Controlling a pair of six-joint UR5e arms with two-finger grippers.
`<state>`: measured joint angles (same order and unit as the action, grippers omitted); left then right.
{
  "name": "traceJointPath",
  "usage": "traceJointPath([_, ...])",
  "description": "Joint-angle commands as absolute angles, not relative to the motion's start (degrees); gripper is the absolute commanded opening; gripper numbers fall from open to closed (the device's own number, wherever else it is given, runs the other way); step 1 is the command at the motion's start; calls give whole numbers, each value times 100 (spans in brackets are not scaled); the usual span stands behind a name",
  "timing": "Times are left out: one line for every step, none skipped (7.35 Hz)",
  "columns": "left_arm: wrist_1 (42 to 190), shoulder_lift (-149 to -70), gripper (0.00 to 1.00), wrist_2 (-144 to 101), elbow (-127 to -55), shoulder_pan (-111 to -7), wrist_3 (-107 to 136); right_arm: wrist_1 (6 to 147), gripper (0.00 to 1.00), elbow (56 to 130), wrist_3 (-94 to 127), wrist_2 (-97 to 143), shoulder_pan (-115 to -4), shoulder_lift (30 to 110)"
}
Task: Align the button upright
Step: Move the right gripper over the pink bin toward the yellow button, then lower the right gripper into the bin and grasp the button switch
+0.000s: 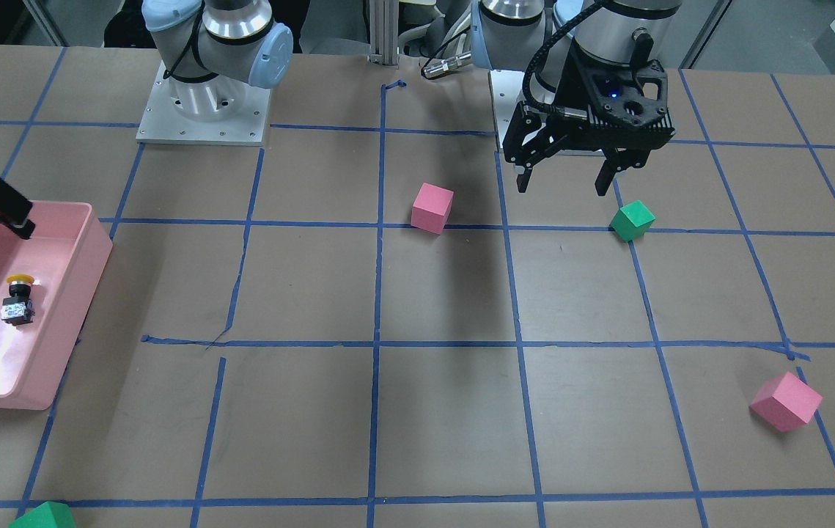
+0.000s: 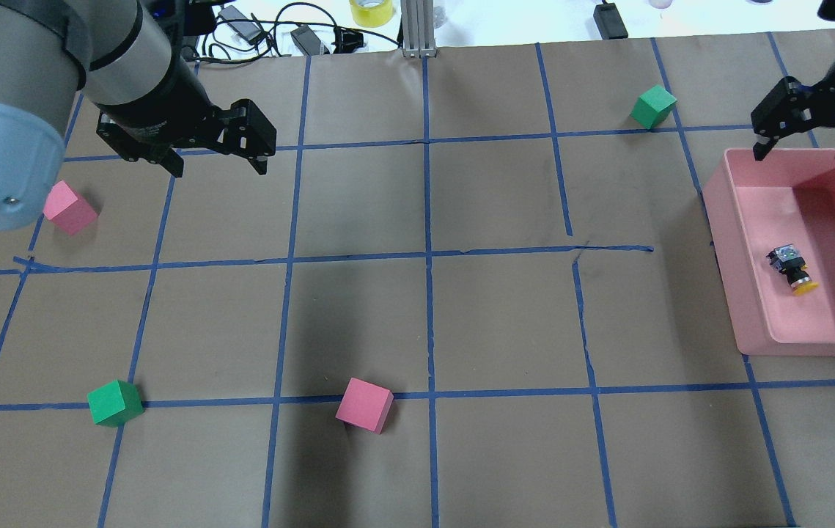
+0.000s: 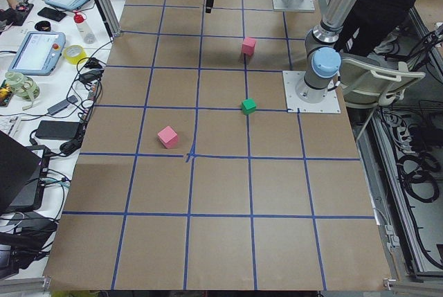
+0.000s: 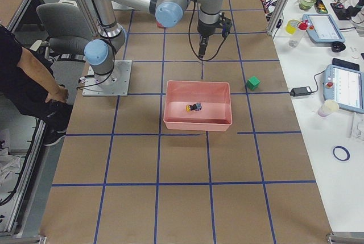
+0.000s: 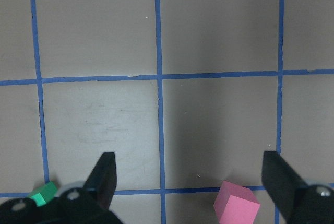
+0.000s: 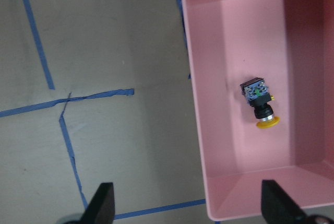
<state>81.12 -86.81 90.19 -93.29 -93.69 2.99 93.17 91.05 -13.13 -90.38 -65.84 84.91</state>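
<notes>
Button (image 6: 259, 104) lies sideways in bin (image 6: 201, 130) — well below right end effector (image 2: 800, 158), wide open, empty.

You're looking down past the left gripper (image 5: 188, 156), its two fingers spread wide above the brown table (image 5: 99, 25), where blue tape lines (image 5: 158, 36) cross ahead of the tips. A pink cube (image 5: 236, 208) sits between the fingers, just inside one tip. A green cube (image 5: 43, 197) peeks out beyond the other finger.

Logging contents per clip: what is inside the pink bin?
Only the button, lying on its side on the bin floor, clear of the walls. Nothing covers it.
</notes>
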Motion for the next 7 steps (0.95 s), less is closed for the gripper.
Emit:
traceJointPath([8112, -8684, 100, 9009, -9325, -9352, 308, 10093, 100, 9254, -1966, -9087, -6057, 7887])
traceJointPath([8112, -8684, 100, 9009, -9325, -9352, 308, 10829, 100, 9499, -2178, -9131, -5977, 7623])
traceJointPath([8112, -8684, 100, 9009, -9325, -9352, 308, 11368, 100, 9858, -2188, -9106, -5811, 7455])
traceJointPath([8112, -8684, 100, 9017, -9325, -9352, 299, 11947, 100, 10244, -2188, -9105, -5783, 7323])
traceJointPath([8112, -8684, 100, 9018, -9325, -9352, 299, 12310, 100, 10553, -2197, -9114, -5748, 7243])
traceJointPath([8112, -8684, 100, 9009, -9325, -9352, 299, 12400, 100, 10721, -2189, -9114, -5687, 7199])
traceJointPath([8112, -8675, 100, 9017, -9334, -9352, 299, 12488, 100, 10731, -2197, -9219, -5669, 7076])
